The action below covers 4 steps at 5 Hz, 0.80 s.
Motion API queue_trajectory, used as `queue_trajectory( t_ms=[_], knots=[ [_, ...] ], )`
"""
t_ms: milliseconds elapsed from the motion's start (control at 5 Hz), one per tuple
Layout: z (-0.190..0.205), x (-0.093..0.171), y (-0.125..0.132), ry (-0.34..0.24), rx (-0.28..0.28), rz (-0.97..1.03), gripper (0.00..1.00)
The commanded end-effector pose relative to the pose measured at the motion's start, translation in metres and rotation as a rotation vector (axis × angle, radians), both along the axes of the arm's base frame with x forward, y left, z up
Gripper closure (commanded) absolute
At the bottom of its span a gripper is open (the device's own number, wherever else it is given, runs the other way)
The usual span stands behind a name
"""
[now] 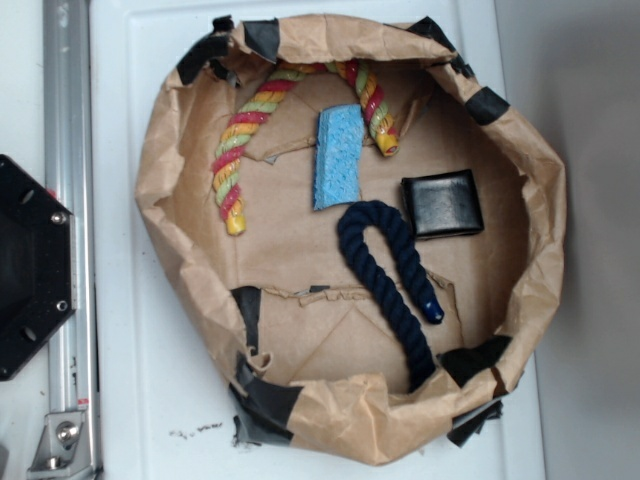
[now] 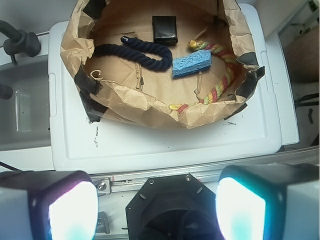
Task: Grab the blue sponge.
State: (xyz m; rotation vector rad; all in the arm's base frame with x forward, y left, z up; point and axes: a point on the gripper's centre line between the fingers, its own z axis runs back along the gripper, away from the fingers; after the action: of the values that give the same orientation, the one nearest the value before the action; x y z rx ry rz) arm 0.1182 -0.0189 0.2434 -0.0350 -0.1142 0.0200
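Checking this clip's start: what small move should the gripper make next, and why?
Probably advance the gripper forward over the crumpled brown paper rim. In the wrist view its two fingers stand wide apart, holding nothing, back by the black base, while the light blue rectangular sponge lies flat inside the paper nest, uncovered, between the multicoloured rope and the dark navy rope.
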Motion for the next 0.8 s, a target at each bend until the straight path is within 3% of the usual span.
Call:
queue_trajectory(
  t_ms=[0,200,400,600],
  knots=[
    [0.000,0.000,0.000,0.000,0.000,0.000,0.00],
    [-0.007,0.042,0.019,0.032,-0.038,0.177,0.00],
    [-0.046,0.086,0.055,-0.029,0.003,0.428,0.00],
    [-0.084,0.104,0.082,-0.050,0.066,0.677,0.00]
  ],
)
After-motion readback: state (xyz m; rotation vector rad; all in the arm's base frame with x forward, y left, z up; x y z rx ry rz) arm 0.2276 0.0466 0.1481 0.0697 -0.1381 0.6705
